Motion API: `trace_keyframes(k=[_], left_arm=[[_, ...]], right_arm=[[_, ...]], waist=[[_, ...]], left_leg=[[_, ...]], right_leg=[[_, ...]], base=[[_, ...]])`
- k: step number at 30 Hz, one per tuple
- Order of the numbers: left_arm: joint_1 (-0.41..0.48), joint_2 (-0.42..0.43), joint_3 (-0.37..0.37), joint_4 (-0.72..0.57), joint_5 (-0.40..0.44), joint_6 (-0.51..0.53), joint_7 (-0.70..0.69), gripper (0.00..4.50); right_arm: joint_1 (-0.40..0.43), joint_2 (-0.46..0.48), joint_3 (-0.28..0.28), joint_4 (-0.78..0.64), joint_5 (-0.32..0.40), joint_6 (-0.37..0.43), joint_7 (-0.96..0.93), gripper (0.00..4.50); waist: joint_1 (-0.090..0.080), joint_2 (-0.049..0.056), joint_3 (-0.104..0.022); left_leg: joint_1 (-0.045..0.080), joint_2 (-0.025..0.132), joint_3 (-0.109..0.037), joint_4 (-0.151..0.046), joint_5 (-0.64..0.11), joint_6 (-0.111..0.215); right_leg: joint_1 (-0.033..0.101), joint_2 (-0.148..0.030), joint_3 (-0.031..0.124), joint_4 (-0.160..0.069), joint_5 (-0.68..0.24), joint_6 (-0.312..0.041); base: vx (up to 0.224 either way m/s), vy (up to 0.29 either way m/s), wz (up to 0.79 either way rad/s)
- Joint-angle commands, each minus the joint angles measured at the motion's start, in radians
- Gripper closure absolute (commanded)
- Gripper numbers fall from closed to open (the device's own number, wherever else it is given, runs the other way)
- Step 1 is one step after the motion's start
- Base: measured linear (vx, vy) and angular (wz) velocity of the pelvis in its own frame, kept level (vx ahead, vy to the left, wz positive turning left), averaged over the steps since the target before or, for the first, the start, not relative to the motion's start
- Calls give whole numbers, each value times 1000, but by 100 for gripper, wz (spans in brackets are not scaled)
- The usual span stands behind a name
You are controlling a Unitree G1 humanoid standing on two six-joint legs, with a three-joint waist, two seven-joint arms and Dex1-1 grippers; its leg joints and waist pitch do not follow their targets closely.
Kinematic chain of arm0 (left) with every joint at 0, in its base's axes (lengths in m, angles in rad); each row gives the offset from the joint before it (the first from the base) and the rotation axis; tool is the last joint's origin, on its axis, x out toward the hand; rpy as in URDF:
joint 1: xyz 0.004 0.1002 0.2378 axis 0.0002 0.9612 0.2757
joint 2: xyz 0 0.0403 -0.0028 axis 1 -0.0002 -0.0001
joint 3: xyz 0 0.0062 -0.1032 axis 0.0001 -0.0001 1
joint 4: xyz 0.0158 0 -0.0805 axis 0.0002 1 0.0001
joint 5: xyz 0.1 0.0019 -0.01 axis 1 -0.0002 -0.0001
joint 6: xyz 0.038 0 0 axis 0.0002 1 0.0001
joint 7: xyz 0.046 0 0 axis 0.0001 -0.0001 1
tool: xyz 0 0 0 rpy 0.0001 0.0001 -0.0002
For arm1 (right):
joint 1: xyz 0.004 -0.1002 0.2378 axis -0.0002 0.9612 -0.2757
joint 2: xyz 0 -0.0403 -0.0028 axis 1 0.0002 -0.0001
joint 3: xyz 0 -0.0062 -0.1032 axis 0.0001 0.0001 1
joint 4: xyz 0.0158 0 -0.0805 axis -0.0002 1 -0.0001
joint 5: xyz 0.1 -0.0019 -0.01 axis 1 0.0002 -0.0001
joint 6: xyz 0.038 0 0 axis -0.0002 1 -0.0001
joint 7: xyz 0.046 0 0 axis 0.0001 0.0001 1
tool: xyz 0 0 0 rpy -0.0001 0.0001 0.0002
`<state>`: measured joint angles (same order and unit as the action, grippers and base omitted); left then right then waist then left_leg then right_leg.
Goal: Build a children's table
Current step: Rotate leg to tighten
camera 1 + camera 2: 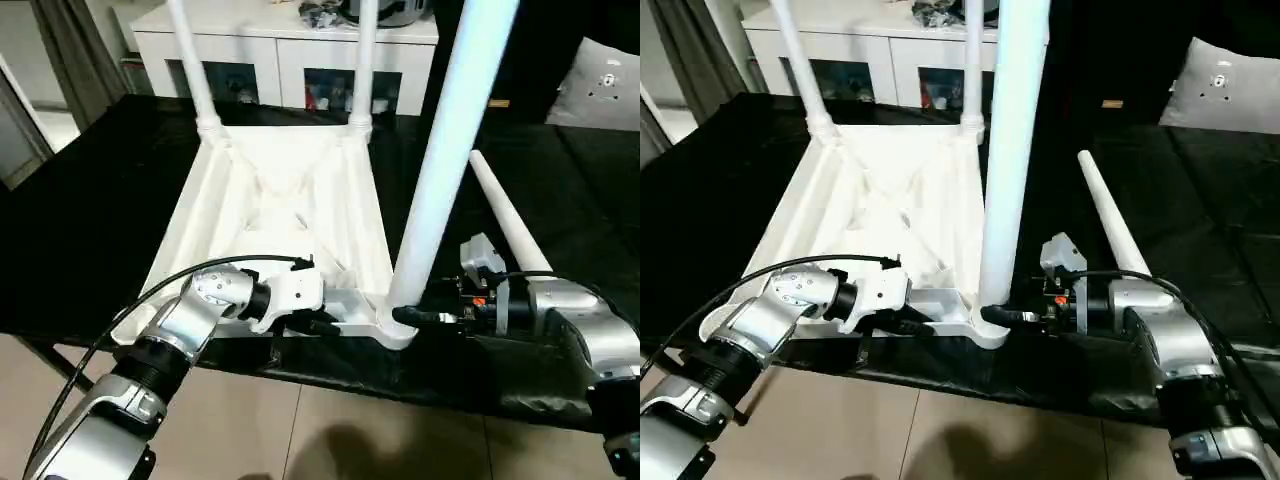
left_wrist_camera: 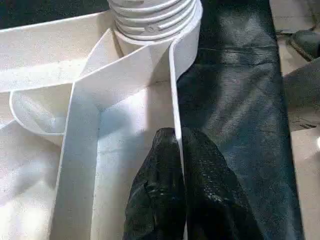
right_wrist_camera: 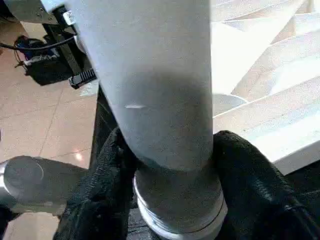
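Left gripper [image 2: 181, 150] pinching table top [image 1: 290, 200] rim, right gripper [image 3: 170, 165] around leg [image 1: 440, 170]

Three upright legs block passage: two at far corners [image 1: 200, 80] [image 1: 362, 70], one at near right socket [image 1: 440, 170]. Loose leg [image 1: 505, 215] lies on black cloth to right of tabletop. Ribbed underside [image 1: 290, 200] between legs open from above. Left tabletop bare.

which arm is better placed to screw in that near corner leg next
Right, probably. The right gripper already has its black fingers around the base of the upright leg at the near corner socket. The left gripper is pinched on the tabletop's edge wall, steadying it.
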<state>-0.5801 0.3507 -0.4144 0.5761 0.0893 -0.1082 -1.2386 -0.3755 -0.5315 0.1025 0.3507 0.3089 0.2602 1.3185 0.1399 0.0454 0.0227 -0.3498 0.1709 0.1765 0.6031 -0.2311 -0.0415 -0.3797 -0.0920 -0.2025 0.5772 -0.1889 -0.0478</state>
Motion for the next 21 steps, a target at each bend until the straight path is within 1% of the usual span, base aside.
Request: trace_keyframes(k=[1,2,4,6,7,8,9,10,11,12,13,14,15,16,17,18,19,20,21], left_arm=[[30,1,-60,16,29,28,-30,450],[35,-3,-52,1,18,62,-31,450],[38,-7,-45,-12,10,93,-27,450],[40,-24,-26,-41,-5,178,-1,450],[42,-29,-20,-52,-8,206,9,450],[41,-38,-13,-57,-11,224,24,450],[36,-78,14,-69,-20,292,94,450],[32,-100,26,-71,-22,323,130,450],[25,-128,41,-74,-25,365,177,450],[24,-135,45,-75,-26,375,188,450],[11,-173,64,-67,-25,416,253,450],[3,-194,75,-61,-25,438,290,450],[-22,-247,105,-33,-30,466,377,450],[-36,-271,122,-13,-32,466,424,450],[-50,-296,141,5,-38,462,469,450],[-55,-304,148,10,-40,460,482,450],[-65,-321,161,18,-46,455,509,450],[-68,-328,166,15,-45,456,516,450],[-68,-328,160,7,-39,440,506,450]], right_arm=[[23,9,28,-34,8,25,26,228],[34,20,26,-48,11,36,5,236],[41,37,19,-63,17,54,-30,243],[45,79,12,-87,7,120,-138,246],[45,92,11,-95,1,139,-177,246],[43,104,10,-93,-9,142,-207,246],[26,156,-4,-74,-45,150,-334,246],[13,186,-15,-56,-60,157,-403,246],[-5,224,-32,-34,-79,168,-492,247],[-9,233,-35,-29,-84,171,-513,247],[-29,269,-50,0,-107,188,-604,248],[-40,287,-57,15,-119,197,-652,248],[-65,332,-85,52,-135,212,-761,249],[-76,350,-99,69,-137,211,-802,249],[-86,366,-110,88,-141,203,-845,249],[-89,370,-113,94,-143,199,-858,249],[-95,382,-128,110,-130,189,-877,249],[-95,388,-136,111,-123,186,-884,216],[-93,395,-155,113,-107,179,-892,197]], waist=[[-3,-19,-55],[-2,-19,-55],[-2,-20,-54],[-8,-21,-50],[-10,-20,-48],[-17,-17,-44],[-28,-20,-39],[-36,-20,-34],[-52,-9,-22],[-74,-15,-21],[-94,-11,-24],[-104,-11,-26],[-111,-8,-28],[-130,-8,-31],[-134,-7,-30],[-140,-7,-30],[-142,-14,-30],[-140,-12,-30],[-137,-12,-32]], left_leg=[[-1,94,-32,-63,-37,104],[0,95,-32,-64,-37,99],[-1,95,-33,-65,-35,96],[-2,97,-34,-70,-44,81],[-1,94,-33,-71,-55,78],[1,89,-33,-73,-91,63],[5,81,-30,-75,-126,46],[7,80,-30,-76,-145,34],[18,74,-31,-75,-220,9],[28,62,-36,-65,-277,-15],[28,60,-41,-63,-293,-20],[22,65,-47,-66,-298,-19],[18,71,-52,-70,-309,-13],[13,81,-61,-75,-335,-8],[14,79,-60,-75,-340,-4],[20,74,-57,-73,-342,2],[17,72,-55,-74,-335,8],[14,69,-54,-74,-318,17],[8,70,-54,-76,-285,25]], right_leg=[[55,-108,97,-64,-186,-79],[55,-109,98,-63,-185,-80],[56,-110,98,-63,-187,-80],[57,-110,99,-66,-213,-77],[56,-111,98,-71,-233,-73],[55,-109,96,-82,-289,-60],[52,-108,92,-95,-358,-43],[52,-107,88,-102,-404,-31],[44,-103,75,-125,-519,-4],[46,-101,50,-145,-610,45],[52,-102,41,-153,-617,68],[57,-101,40,-151,-599,74],[61,-100,39,-149,-578,76],[63,-102,43,-145,-522,69],[60,-102,45,-146,-515,65],[55,-106,47,-149,-509,53],[56,-107,49,-149,-508,49],[57,-110,52,-148,-506,43],[60,-113,60,-142,-475,32]], base=[[0,0,0],[0,0,0],[0,0,0],[0,0,0],[0,0,0],[0,0,0],[0,0,0],[0,0,0],[0,0,0],[0,0,0],[0,0,0],[0,0,0],[0,0,0],[0,0,0],[0,0,0],[0,0,0],[0,0,0],[0,0,0],[0,0,0]])
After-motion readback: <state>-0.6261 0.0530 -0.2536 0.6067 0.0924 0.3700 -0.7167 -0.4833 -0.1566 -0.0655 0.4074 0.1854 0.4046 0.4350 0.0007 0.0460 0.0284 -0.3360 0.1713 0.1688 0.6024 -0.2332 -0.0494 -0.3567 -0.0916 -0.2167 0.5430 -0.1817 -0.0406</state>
